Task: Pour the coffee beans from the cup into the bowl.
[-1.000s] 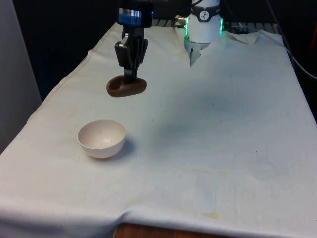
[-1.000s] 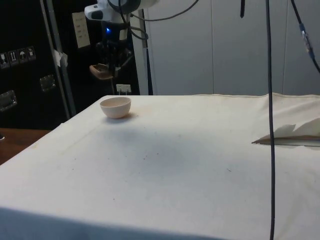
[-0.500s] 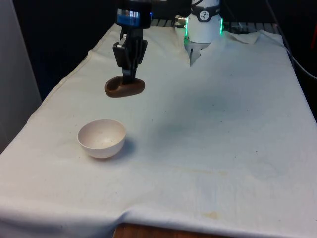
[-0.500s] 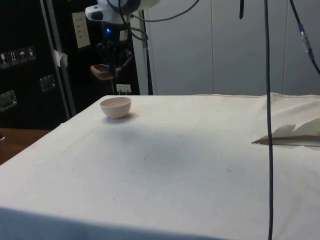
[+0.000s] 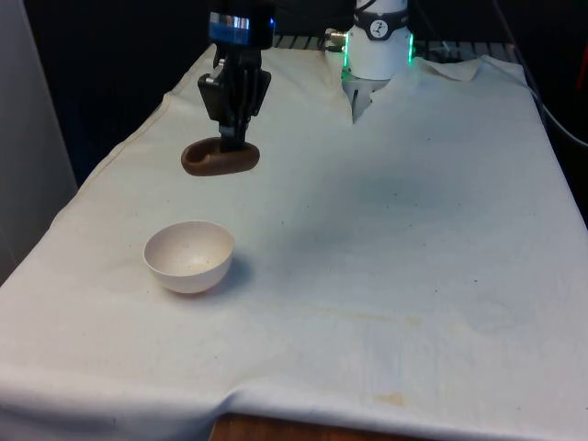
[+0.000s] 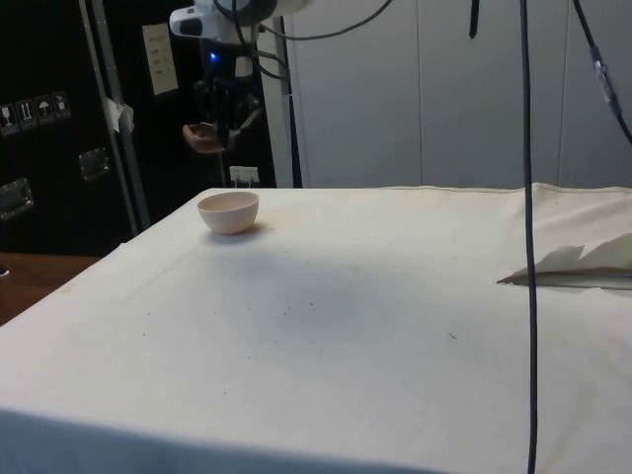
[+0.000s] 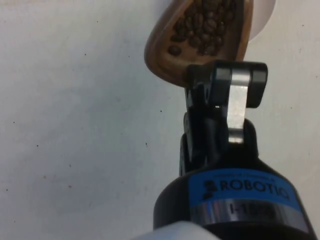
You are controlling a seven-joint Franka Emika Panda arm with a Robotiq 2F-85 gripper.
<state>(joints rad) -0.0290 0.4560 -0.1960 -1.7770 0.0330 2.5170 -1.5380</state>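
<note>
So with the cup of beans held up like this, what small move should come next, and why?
Probably carry the cup a little nearer the bowl before tipping. The gripper holds it by the rim, level, above the cloth; the coffee beans are still inside, and the bowl sits apart, toward the front view's near side.

White cloth (image 5: 413, 230) over table — wrinkled, faint specks; black cable (image 6: 530, 247) hangs in side view.

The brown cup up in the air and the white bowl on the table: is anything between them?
Nothing. In the front view only bare white cloth lies between the cup, held by the tool, and the bowl.
</note>
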